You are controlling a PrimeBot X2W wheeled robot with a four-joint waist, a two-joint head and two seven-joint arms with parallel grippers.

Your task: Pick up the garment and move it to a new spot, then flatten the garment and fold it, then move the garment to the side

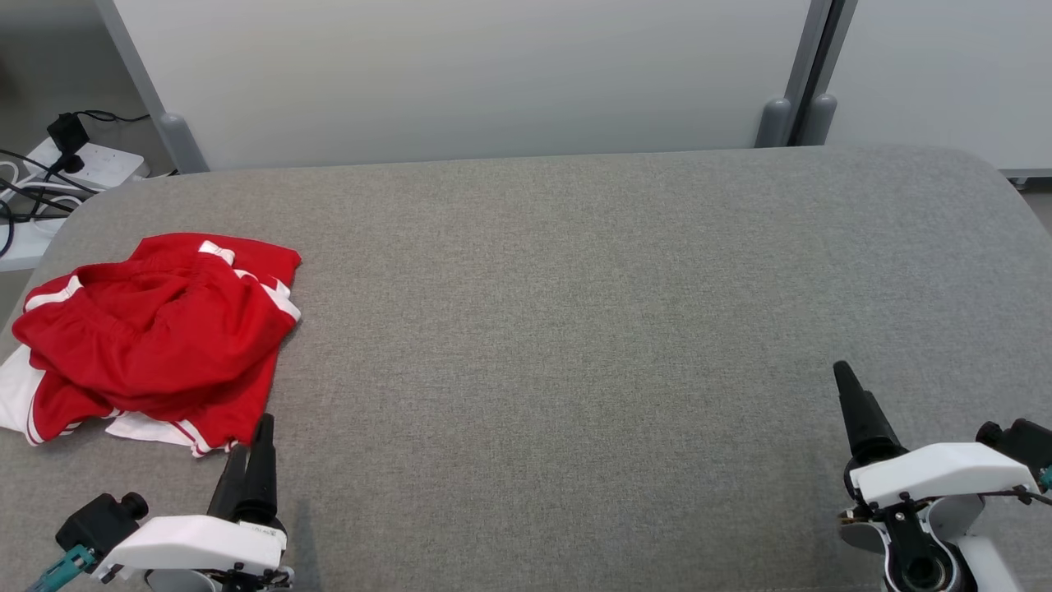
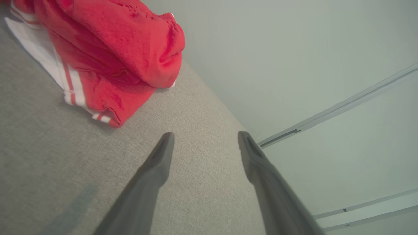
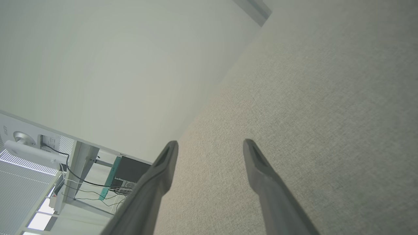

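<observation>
Pick-up step, not yet begun: the grey cloth-covered table (image 1: 575, 329) carries the red shorts (image 1: 156, 329) in a heap near its left edge.

The shorts are crumpled and doubled over themselves, with white side stripes and white panels showing at the lower edge, so no hem lies flat. The left gripper (image 2: 205, 134) hovers just beside the heap's near corner with its fingers spread and empty. The right gripper (image 3: 210, 142) sits well apart at the right, also spread and empty. The next move probably calls for the left gripper to reach forward and pinch a raised fold.
</observation>
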